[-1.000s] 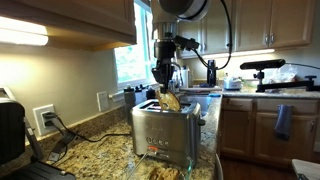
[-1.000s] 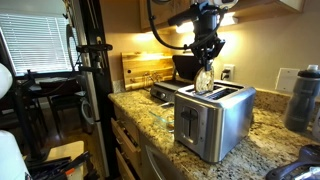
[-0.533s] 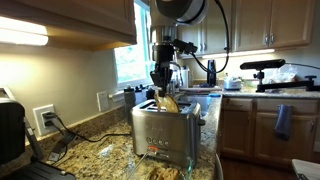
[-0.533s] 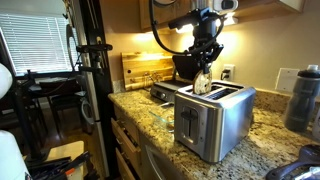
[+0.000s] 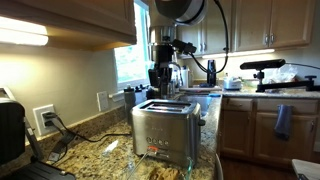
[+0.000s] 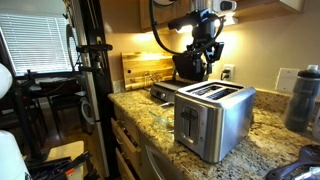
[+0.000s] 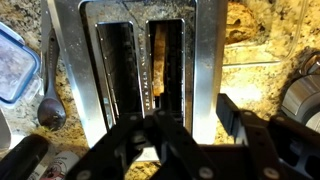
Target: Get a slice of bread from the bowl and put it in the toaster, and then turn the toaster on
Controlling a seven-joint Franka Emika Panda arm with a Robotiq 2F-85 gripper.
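"Bread (image 7: 165,62) first. Where is it?"

"Reading the wrist view from the left: a blue-lidded container (image 7: 8,60), a spoon (image 7: 48,95), then the toaster (image 7: 140,60). Its left slot is empty, and the slice stands low in the right slot. Beyond that is the edge of a glass bowl with bread in it, on the granite counter (image 7: 255,50)."

"And the bowl?"

"In an exterior view the bowl (image 5: 160,172) sits at the bottom edge, just in front of the toaster."

"So the switching-on is left. How should it be done?"

"My judgement: move off the slots to the end with the lever, which shows in the second exterior view. Bring the fingers together for a firm tip, set it squarely on the lever, and push straight down until it latches. A skewed push could slip off or shove the toaster along the stone."

"How is the arm standing?"

"In both exterior views it drops from above, wrist pointing straight down. The gripper (image 5: 160,78) (image 6: 205,68) hangs just above the toaster's top, touching nothing. Its fingers (image 7: 240,115) are half open and hold nothing."
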